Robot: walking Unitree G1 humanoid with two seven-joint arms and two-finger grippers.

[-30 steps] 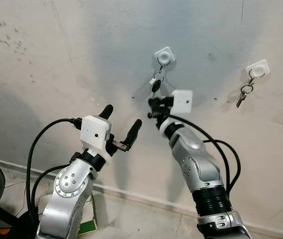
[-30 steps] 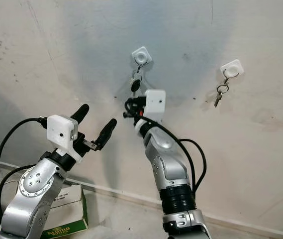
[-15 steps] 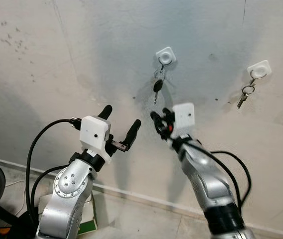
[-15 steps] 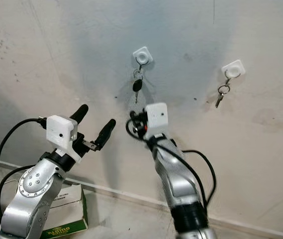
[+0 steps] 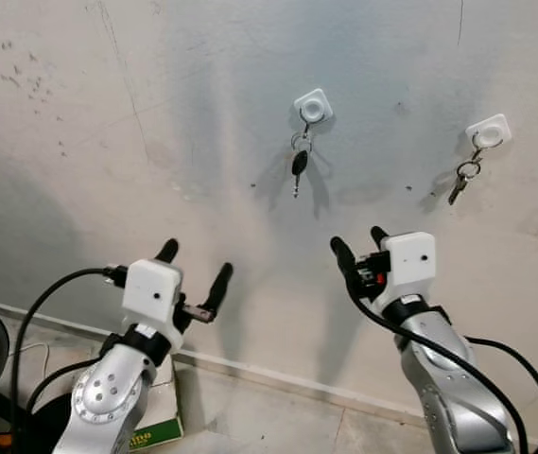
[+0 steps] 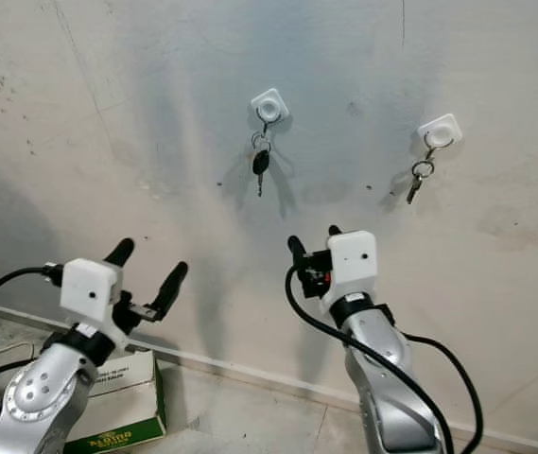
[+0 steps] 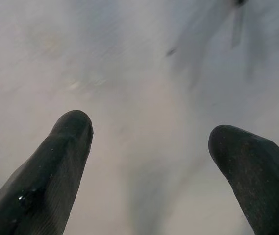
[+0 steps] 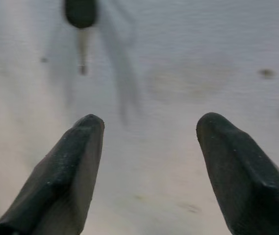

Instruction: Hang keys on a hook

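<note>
On the wall (image 5: 108, 113), two white hooks are recorded. From the middle hook (image 5: 313, 105) a key set (image 5: 299, 159) is hung: a metal ring, a black-headed key, its silver blade directed to 6 o'clock, long axis vertical. From the second hook (image 5: 489, 130), toward 3 o'clock of the first, a plain silver key (image 5: 459, 184) is hung, its tip tilted toward 7 o'clock.

Head views: both hooks, both arms and a green-edged carton (image 6: 127, 402) on the floor are shown. Right wrist view: the black key head and blade are seen, blurred, beyond the fingertips (image 8: 88, 129). Left wrist view: mostly blank wall is given.

Right pincer (image 5: 360, 243): fingers apart, nothing held, below the key set at its 5 o'clock, well apart. Left pincer (image 5: 193, 261): fingers apart, nothing held, at 7 o'clock.
</note>
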